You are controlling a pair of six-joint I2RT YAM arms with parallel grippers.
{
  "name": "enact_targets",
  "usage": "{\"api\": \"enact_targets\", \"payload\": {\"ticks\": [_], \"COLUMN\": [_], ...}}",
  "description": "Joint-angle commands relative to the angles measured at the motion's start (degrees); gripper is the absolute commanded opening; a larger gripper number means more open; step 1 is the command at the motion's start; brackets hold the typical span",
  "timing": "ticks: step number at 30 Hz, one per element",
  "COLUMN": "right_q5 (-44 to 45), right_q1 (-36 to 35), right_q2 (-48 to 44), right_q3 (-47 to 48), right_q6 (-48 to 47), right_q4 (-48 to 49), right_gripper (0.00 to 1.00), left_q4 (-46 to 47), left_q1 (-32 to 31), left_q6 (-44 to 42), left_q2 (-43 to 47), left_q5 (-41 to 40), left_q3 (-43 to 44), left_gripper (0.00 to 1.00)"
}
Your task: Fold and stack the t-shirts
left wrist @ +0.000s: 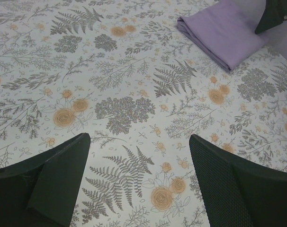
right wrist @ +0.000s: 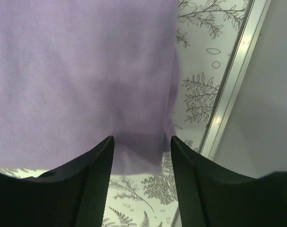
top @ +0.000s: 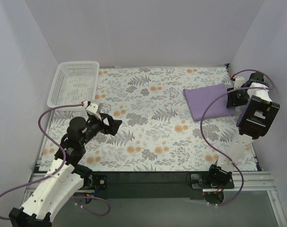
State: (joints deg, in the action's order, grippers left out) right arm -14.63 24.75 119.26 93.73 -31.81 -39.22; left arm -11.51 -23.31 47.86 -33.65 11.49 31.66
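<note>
The lavender-purple t-shirt lies folded into a flat rectangle at the right of the floral table cover. It also shows at the top right of the left wrist view and fills the right wrist view. My right gripper is open just above the shirt's near right corner, its jaws apart and holding nothing; in the top view it sits at the shirt's right edge. My left gripper is open and empty over the bare cover at the left, far from the shirt.
A white plastic basket stands at the far left corner. The metal table rail runs close beside the shirt on the right, with the white side wall behind it. The floral cover spreads between the arms.
</note>
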Motion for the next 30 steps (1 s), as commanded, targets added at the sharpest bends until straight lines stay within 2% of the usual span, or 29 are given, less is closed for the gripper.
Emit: {"api": "enact_targets", "payload": {"ticks": [1,2,7,11,16,18,21,26,28,30], "right_q5": [2.05,2.50,5.49,4.88,-9.16,-14.07,-18.48,-19.38,-18.07,-14.75], "right_q1": [-1.02,-1.20,-2.87,-4.44,-5.94,-7.08,-7.09,-7.00,-6.82,-6.74], "right_q2": [-6.05,-7.89,-15.53,-22.83,-37.04,-41.98,-50.95,-61.50,-65.53,-68.18], "right_q3": [-1.36,-2.23,-6.54,-14.69,-26.04,-31.65,-35.45,-38.88,-40.03,-42.75], "right_q6": [-4.30,-5.35,-8.61,-11.07,-17.31,-18.20,-16.45,-7.77,-3.98,2.96], "right_q4": [-0.86,-0.68,-0.24,0.99,-0.76,-0.77,-0.16,3.62,8.44,14.75], "right_gripper": [0.59,0.62,0.68,0.72,0.75,0.76,0.78,0.84,0.88,0.95], "left_q4": [0.87,0.87,1.22,1.14,-0.27,-1.49,-3.25,-3.87,-3.87,-3.87], "left_q1": [0.46,0.37,0.37,0.37,0.46,0.46,2.47,15.82,16.89,16.89], "left_q6": [0.22,0.31,0.48,1.89,5.14,6.10,7.68,11.56,11.21,9.98], "left_q2": [0.60,0.60,0.60,0.34,-1.24,-3.43,-7.81,-12.93,-12.85,-10.49], "left_q5": [0.91,0.91,1.26,-0.05,-0.32,-3.20,-6.64,-3.58,-4.80,-6.47], "left_q3": [-0.19,-0.19,-0.19,-0.11,1.21,2.35,3.49,4.99,4.73,4.11], "left_gripper": [0.85,0.85,0.85,0.86,0.93,0.95,0.96,0.97,0.98,0.98]}}
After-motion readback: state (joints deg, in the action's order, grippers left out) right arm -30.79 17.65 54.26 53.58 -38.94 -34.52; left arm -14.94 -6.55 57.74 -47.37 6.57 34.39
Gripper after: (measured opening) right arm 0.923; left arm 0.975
